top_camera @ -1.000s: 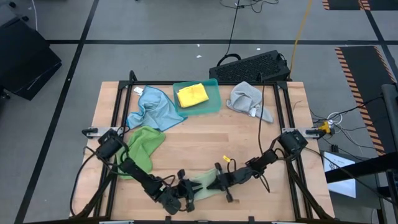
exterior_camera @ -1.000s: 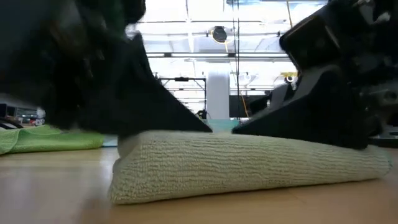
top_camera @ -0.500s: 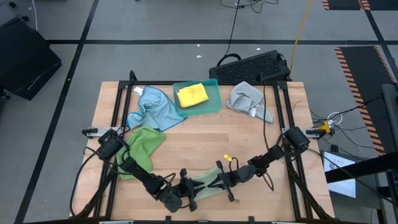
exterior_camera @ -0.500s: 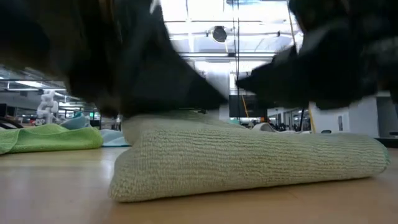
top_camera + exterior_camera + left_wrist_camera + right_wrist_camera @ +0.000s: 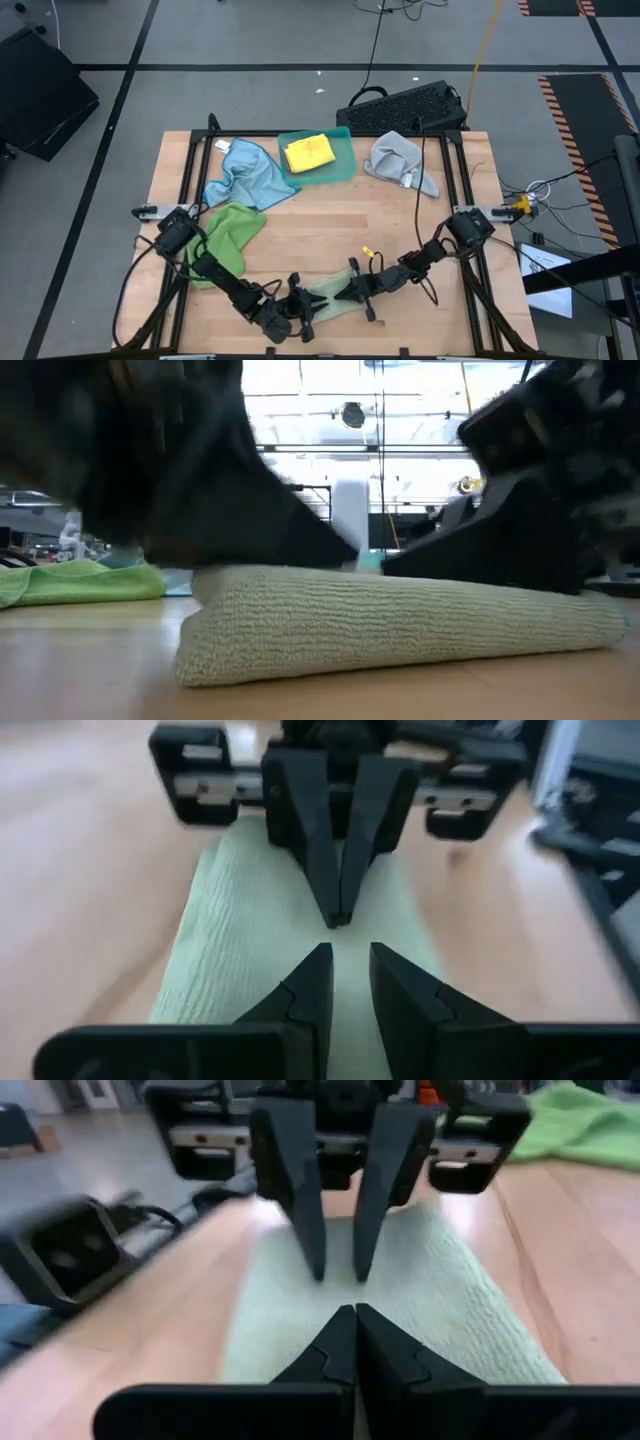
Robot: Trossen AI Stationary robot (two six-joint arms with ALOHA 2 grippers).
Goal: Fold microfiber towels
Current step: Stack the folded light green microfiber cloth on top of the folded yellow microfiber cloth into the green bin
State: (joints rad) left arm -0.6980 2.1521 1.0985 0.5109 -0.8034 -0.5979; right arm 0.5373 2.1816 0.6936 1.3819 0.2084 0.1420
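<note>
A pale green microfiber towel (image 5: pixel 325 297), folded into a thick flat strip, lies on the table near its front edge. My left gripper (image 5: pixel 348 956) comes at it from the table's left, its fingers a narrow gap apart with nothing between them. My right gripper (image 5: pixel 355 1312) comes from the right, shut. The two sets of fingertips face each other over the middle of the strip. A bright green towel (image 5: pixel 228 235) and a light blue towel (image 5: pixel 245 175) lie crumpled at the left. A grey towel (image 5: pixel 400 160) lies at the far right, and a folded yellow towel (image 5: pixel 308 152) sits in the tray. My left gripper lies on the towel's top face (image 5: pixel 300 568), left of its middle, slanting down from the table's left. Its fingers run along the strip, which stays flat on the table. My right gripper rests its shut fingers on the top face (image 5: pixel 420 574), right of the middle. It comes nearly level from the table's right, along the strip.
A teal tray (image 5: pixel 345 170) stands at the table's far middle. A black case (image 5: pixel 405 105) lies on the floor beyond the far edge. A small yellow object (image 5: pixel 365 255) is on the right arm's cable behind the right gripper. Bare wood shows in the table's middle.
Half a second ago the folded towel's top stood bulged higher on its left part. It lies lower and flatter now under both grippers. My right arm shifted slightly toward the table's right and came back.
</note>
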